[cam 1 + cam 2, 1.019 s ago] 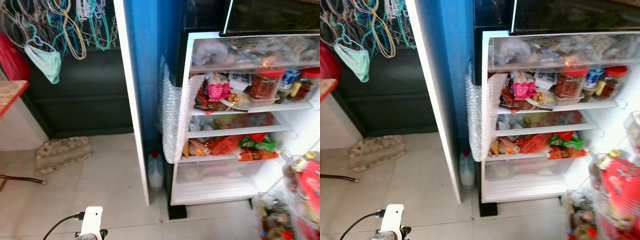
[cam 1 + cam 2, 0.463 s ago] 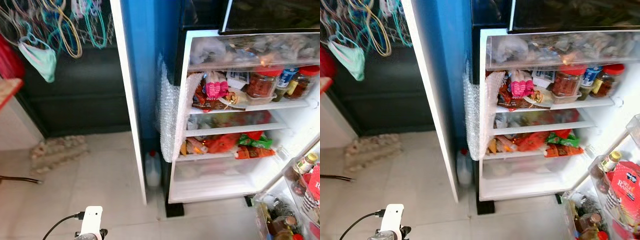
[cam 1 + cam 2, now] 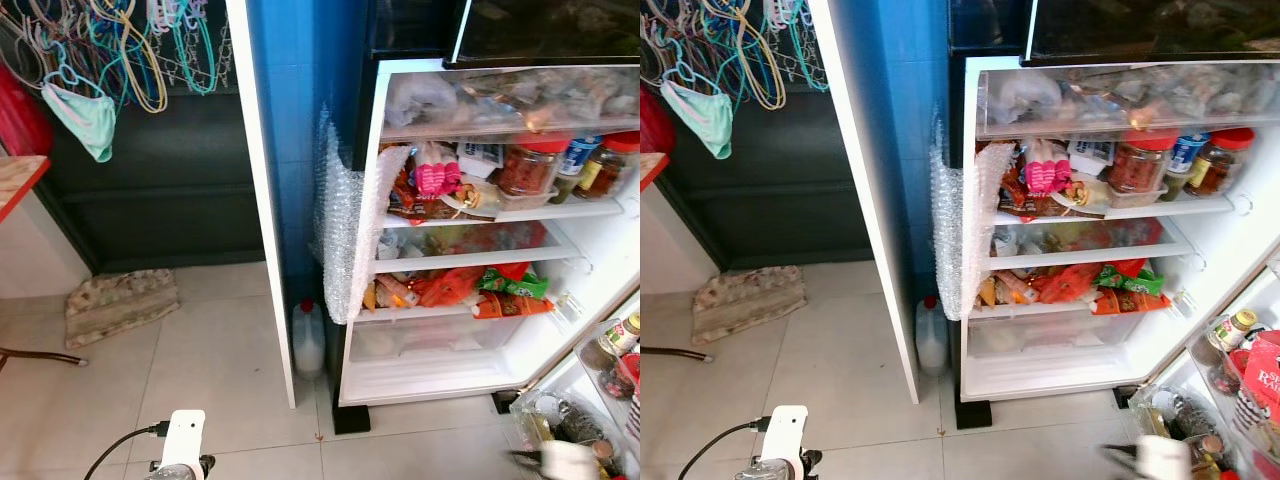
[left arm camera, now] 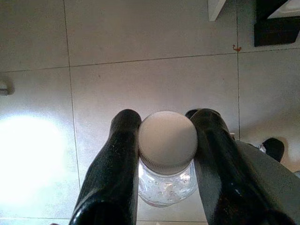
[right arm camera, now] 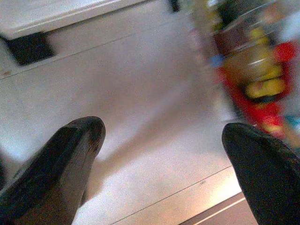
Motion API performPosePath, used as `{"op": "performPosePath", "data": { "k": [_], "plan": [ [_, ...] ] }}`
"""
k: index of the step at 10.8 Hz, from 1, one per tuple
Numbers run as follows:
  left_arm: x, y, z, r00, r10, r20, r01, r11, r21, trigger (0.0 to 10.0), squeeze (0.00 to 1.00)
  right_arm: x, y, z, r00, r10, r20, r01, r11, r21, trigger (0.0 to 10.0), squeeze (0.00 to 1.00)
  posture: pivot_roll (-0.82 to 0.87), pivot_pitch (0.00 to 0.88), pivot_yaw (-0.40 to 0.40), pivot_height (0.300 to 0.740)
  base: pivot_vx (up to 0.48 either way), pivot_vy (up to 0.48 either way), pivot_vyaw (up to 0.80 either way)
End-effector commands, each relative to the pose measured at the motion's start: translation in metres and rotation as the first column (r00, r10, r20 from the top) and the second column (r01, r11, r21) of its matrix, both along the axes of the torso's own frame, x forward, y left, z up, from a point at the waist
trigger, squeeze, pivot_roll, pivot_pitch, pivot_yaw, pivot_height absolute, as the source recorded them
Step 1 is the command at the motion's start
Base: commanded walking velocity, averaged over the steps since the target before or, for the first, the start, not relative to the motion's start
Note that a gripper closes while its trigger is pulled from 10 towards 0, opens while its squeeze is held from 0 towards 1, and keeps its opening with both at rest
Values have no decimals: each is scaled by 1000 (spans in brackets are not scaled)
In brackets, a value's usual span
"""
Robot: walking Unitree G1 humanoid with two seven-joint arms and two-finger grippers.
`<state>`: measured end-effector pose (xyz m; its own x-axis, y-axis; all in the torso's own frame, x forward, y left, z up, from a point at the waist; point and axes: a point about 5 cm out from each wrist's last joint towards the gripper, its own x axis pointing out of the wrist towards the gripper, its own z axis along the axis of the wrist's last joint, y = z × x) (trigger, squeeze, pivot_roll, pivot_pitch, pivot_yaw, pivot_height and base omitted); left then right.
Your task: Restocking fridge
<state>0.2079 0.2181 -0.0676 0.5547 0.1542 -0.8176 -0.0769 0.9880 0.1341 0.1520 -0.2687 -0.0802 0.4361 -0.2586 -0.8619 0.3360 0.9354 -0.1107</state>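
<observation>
Pale floor tiles [image 3: 200, 380] carry a folded patterned mat [image 3: 120, 303] near the dark wall, and a clear jug with a red cap [image 3: 308, 338] stands beside the open fridge's [image 3: 620, 250] left edge. Inside, the top shelf [image 3: 560, 212] holds red-lidded jars [image 3: 528, 165] and a pink packet [image 3: 437, 178]; the lower shelf [image 3: 440, 312] carries red and green packets [image 3: 500, 288].
</observation>
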Motion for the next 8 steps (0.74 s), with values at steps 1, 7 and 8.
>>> {"op": "performPosePath", "data": {
  "k": [1, 7, 8],
  "plan": [
    [-3, 1, -1, 1000, 4, -6, -4, 1000, 3, 10000, 0, 3, 12, -3, 1000, 23, 1, -23, 999, 27, 10000, 0, 117, 0, -38, 740, 0, 0, 0],
    [-4, 0, -2, 1000, -8, -1, 8, 1000, -15, 10000, 0, 0, 26, -8, 999, 50, -21, -49, 997, 52, 10000, 0, 111, 0, -40, 740, 0, -339, 0],
    [-5, -1, -3, 1000, -10, -4, 10, 1000, -19, 10000, 0, -1, 27, -9, 998, 56, -29, -54, 997, 49, 10000, 0, 111, 0, -41, 740, 0, -382, 0]
  ]
}}
